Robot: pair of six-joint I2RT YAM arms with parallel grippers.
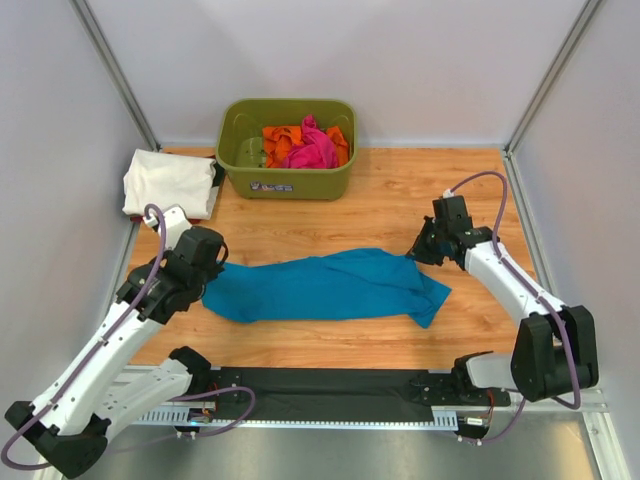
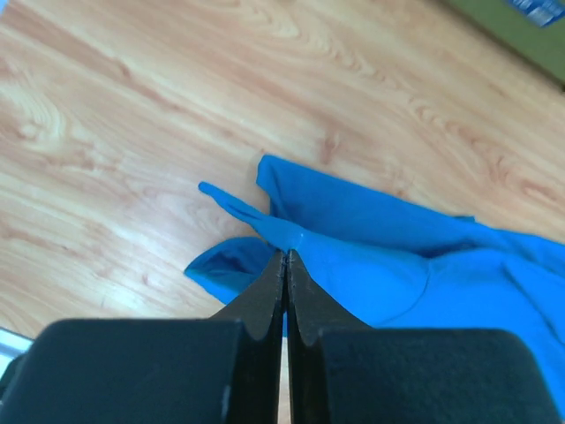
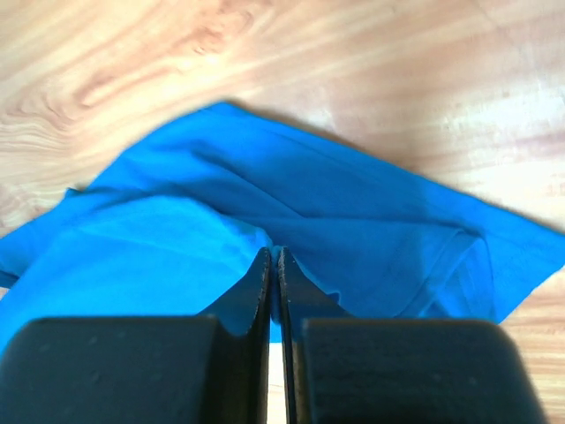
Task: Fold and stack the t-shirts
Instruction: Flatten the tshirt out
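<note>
The tabletop (image 1: 400,200) is holding everything. The blue shirt (image 1: 320,288) is lying long and wrinkled between the two sets of jaws. The tub (image 1: 290,182) is sitting well beyond both sets of jaws, with a pink shirt (image 1: 312,150) and an orange shirt (image 1: 275,135) lying inside it. The white shirt (image 1: 168,182) is resting beyond the left jaws, just beside the tub.

The left jaws are pressing together and pinching one end of the blue shirt at their tips. The right jaws are pressing together too, and seem to be biting the cloth at the other end.

I think they are getting ready to spread the shirt flat. To do it well, both should be lifting together and pulling gently apart, so the cloth is going smooth and no edge is slipping out.
</note>
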